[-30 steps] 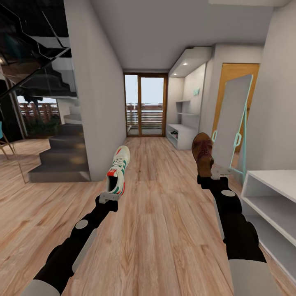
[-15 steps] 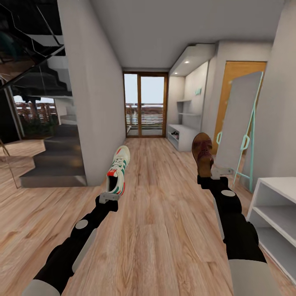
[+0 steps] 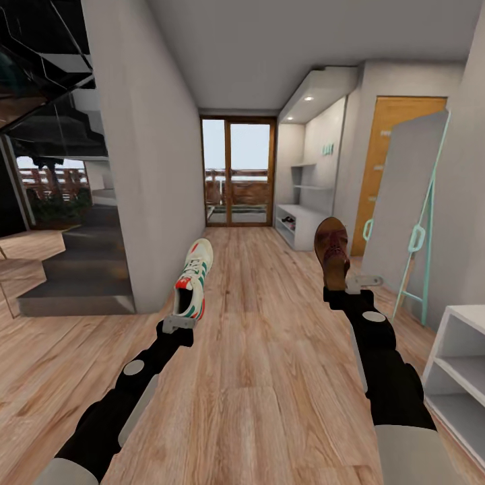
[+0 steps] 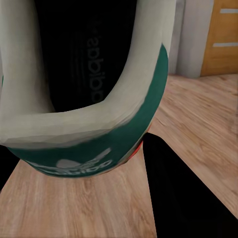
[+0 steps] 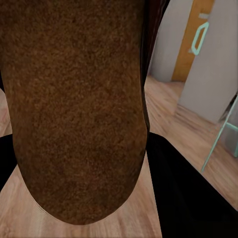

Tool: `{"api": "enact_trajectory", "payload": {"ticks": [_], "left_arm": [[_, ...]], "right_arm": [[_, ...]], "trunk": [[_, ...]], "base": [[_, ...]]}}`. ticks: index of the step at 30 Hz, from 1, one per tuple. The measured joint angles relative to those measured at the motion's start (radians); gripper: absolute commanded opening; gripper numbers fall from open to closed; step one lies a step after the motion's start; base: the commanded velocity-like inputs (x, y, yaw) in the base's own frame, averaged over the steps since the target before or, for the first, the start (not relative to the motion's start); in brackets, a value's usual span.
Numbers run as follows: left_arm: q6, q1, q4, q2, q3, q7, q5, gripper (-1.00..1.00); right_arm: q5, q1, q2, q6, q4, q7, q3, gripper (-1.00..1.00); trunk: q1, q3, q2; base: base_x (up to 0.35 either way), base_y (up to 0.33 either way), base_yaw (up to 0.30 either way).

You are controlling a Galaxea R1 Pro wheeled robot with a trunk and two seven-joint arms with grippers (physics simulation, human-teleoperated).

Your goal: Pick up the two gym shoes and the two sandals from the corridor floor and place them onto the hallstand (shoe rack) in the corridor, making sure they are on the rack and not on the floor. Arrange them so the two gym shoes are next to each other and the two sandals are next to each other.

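Observation:
My left gripper (image 3: 178,322) is shut on the heel of a white gym shoe (image 3: 192,277) with green stripes, held toe-up above the corridor floor (image 3: 263,364). Its teal heel and dark inside show close up in the left wrist view, gym shoe (image 4: 89,89). My right gripper (image 3: 343,291) is shut on a dark-brown sandal (image 3: 333,256), also held upright; the sandal (image 5: 74,99) shows as a brown surface in the right wrist view. The hallstand (image 3: 311,211) stands far down the corridor on the right, with something small and dark on its lower shelf. The other shoe and sandal are out of view.
A plain white two-shelf bench (image 3: 465,364) sits close on the right. Beyond it a teal-framed mirror (image 3: 411,209) leans by a wooden door (image 3: 387,155). A grey wall (image 3: 145,168) and stairs (image 3: 74,269) are on the left, and glass doors (image 3: 237,172) close the corridor's end.
The whole view has advanced along the corridor: stairs slid left, mirror and white bench slid right. Both grippers keep the same hold and pose.

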Motion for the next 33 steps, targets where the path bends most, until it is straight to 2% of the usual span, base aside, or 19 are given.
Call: {"api": "enact_trajectory", "payload": {"ticks": [8,33], "left_arm": [[0.0,0.0,0.0,0.0,0.0,0.0,0.0,-1.0],[0.0,0.0,0.0,0.0,0.0,0.0,0.0,-1.0]], "right_arm": [[0.0,0.0,0.0,0.0,0.0,0.0,0.0,-1.0],[0.0,0.0,0.0,-0.001,0.002,0.001,0.0,-1.0]], "trunk": [[0.0,0.0,0.0],[0.0,0.0,0.0]], "base": [[0.346,0.0,0.097],[0.346,0.0,0.002]]}}
